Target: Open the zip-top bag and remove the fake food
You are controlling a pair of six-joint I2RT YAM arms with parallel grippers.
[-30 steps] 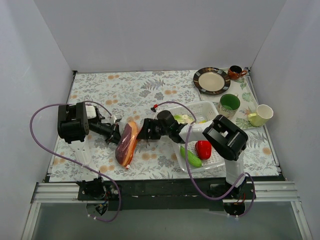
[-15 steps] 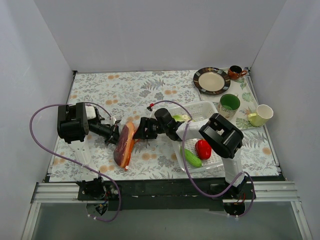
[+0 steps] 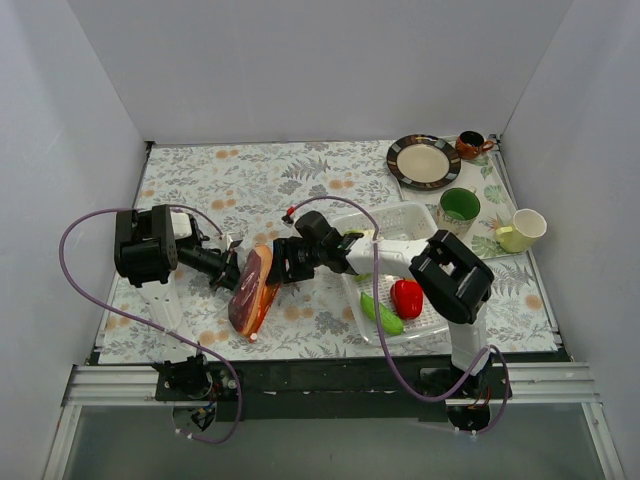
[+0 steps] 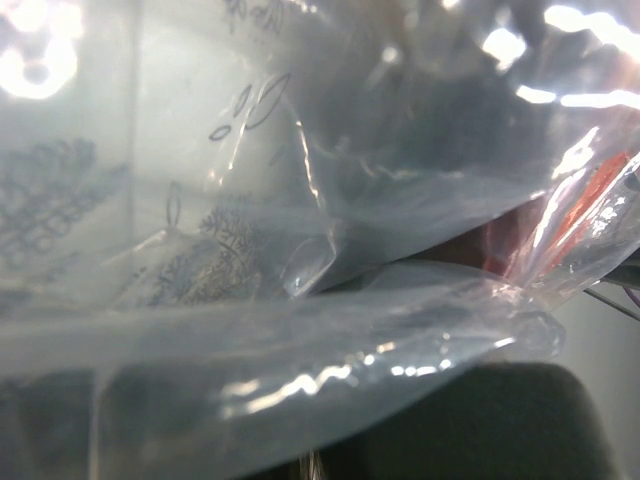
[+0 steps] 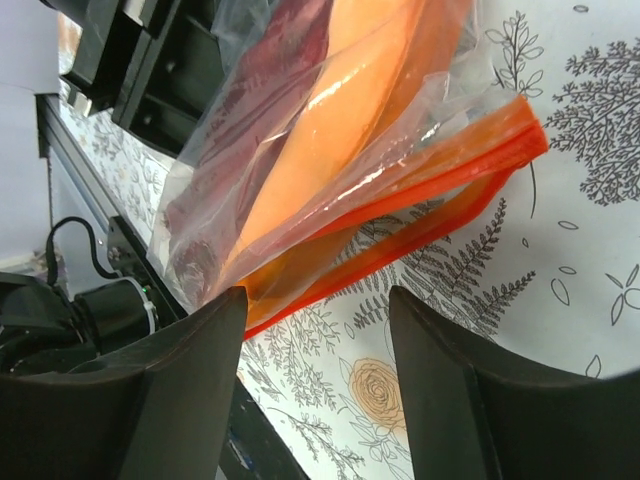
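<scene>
The zip-top bag point(image 3: 251, 291) hangs tilted between the two grippers, just above the flowered cloth. In the right wrist view its orange-red zip strip point(image 5: 440, 185) is parted, and an orange piece point(image 5: 340, 110) and a dark red piece point(image 5: 265, 90) lie inside. My left gripper point(image 3: 226, 270) grips the bag's left edge; clear plastic point(image 4: 300, 330) fills its wrist view and hides the jaws. My right gripper point(image 3: 284, 267) is open at the bag's mouth and holds nothing point(image 5: 315, 335); its left finger point(image 5: 150, 390) is just under the lower lip. A red pepper point(image 3: 406, 297) and a green cucumber point(image 3: 381, 313) lie in the tray.
The white perforated tray point(image 3: 410, 217) stands right of the bag, under my right arm. A brown-rimmed plate point(image 3: 423, 161), a small brown cup point(image 3: 468, 146), a green cup point(image 3: 460, 207) and a pale yellow-green mug point(image 3: 521, 230) stand at the back right. The table's front rail point(image 5: 70, 150) is close to the bag.
My right gripper has moved only slightly, still at the bag's mouth. The bag has shifted slightly left and stands more on edge. The left gripper has stayed in place.
</scene>
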